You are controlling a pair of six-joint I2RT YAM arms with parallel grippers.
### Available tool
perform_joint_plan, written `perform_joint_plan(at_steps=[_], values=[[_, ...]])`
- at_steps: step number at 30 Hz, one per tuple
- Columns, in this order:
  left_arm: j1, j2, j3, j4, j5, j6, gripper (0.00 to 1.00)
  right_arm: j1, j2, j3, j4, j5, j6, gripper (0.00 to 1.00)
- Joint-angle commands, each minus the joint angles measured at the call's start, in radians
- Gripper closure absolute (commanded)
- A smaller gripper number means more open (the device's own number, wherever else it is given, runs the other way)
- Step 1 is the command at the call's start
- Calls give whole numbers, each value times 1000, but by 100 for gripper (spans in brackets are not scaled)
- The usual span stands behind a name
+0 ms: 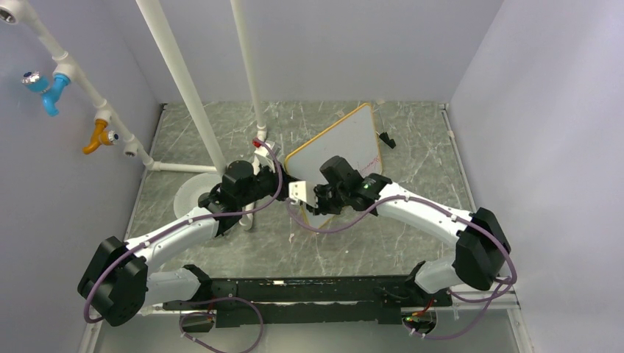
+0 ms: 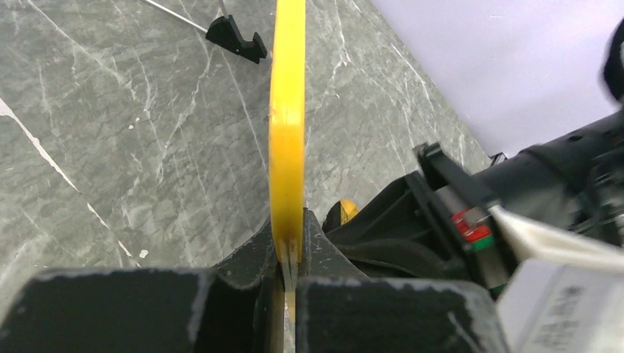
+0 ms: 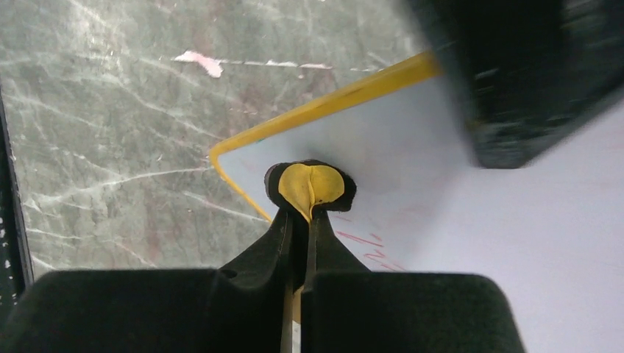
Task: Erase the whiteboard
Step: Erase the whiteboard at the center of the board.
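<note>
The whiteboard (image 1: 340,140) is propped at a tilt above the grey counter (image 1: 353,250), near its middle, so a hard wipe could twist it out of the thin edge grip or topple it. The left tool (image 2: 287,246) reaches in sideways, pinching the board's yellow frame. The right tool (image 3: 302,220) angles down over a corner, pinching a small yellow eraser pad (image 3: 310,184) near the red scrawl (image 3: 364,243).

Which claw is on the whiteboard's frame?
Left claw: shut on the whiteboard at its yellow frame edge. Right claw instead pinches a small yellow pad over its white face.
</note>
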Motion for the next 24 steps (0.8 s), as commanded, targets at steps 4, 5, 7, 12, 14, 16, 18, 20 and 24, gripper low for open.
perform_joint_plan(at_steps=[4,5,7,12,14,16,18,20,24], values=[[-33,-28,24,76,190,-101,100,32,10,-177,171,14,-22,100],[-32,-25,24,80,193,-105,100,32,16,-168,174,23,-18,100],[-32,-19,22,89,197,-111,100,31,18,-132,178,25,-1,100],[-31,-15,19,90,205,-116,100,27,16,13,178,43,52,100],[-32,-17,18,88,203,-116,100,15,26,76,172,63,80,100],[-32,-21,18,86,203,-116,100,-6,33,127,164,61,105,100],[-32,-21,16,86,203,-116,100,-16,27,128,164,58,118,100],[-31,-20,18,86,206,-116,100,-18,16,89,179,64,116,100],[-31,-27,19,79,205,-109,100,-20,-2,-43,214,86,74,100]])
